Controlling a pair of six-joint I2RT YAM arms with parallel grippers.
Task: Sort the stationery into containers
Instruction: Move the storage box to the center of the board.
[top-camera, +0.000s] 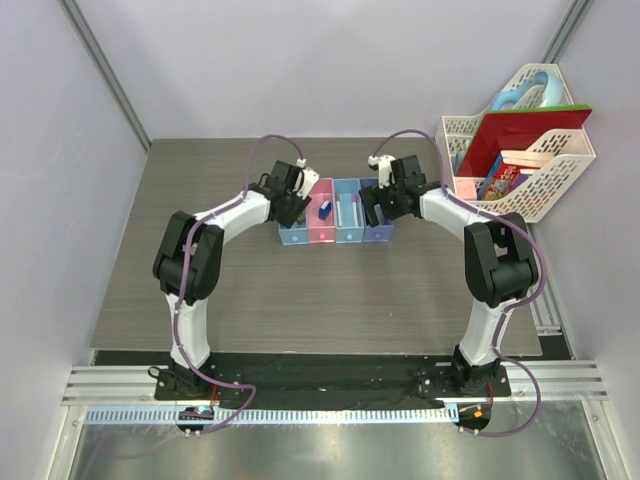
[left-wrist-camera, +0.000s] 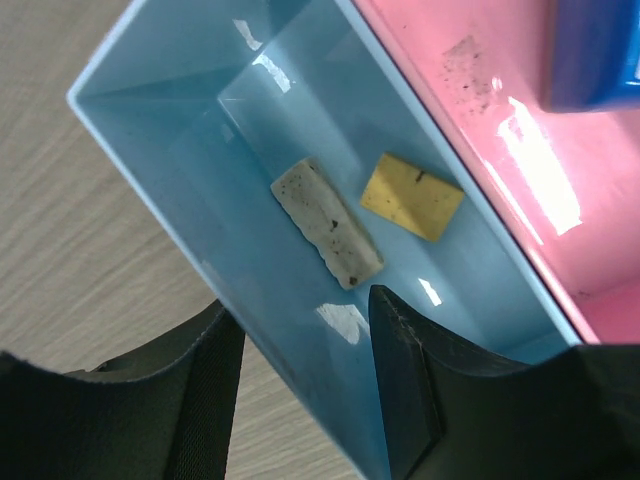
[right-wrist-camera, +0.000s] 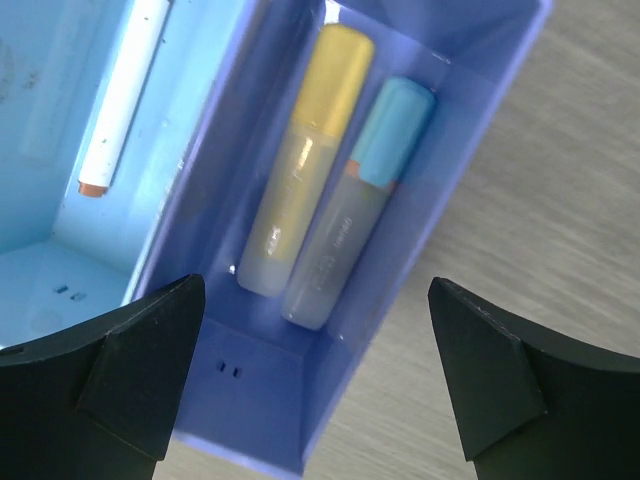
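Observation:
The containers (top-camera: 322, 236) are four joined bins in a row at mid-table. In the left wrist view, the light blue bin (left-wrist-camera: 180, 130) holds a beige eraser (left-wrist-camera: 325, 222) and a tan eraser (left-wrist-camera: 412, 195). The pink bin (left-wrist-camera: 480, 90) beside it holds a blue cube (left-wrist-camera: 590, 55). My left gripper (left-wrist-camera: 305, 305) is open and straddles that blue bin's near wall, one finger outside and one inside. My right gripper (right-wrist-camera: 315, 288) hangs wide open over the purple bin (right-wrist-camera: 260, 400), where a yellow highlighter (right-wrist-camera: 305, 150) and a blue-capped marker (right-wrist-camera: 360, 200) lie. A white pen (right-wrist-camera: 125, 100) lies in the neighbouring light blue bin.
White lattice baskets (top-camera: 560, 175) stand at the back right with a red folder (top-camera: 520, 135) and books in them. Pale walls close in the table on three sides. A metal rail (top-camera: 330, 385) runs along the near edge by the arm bases.

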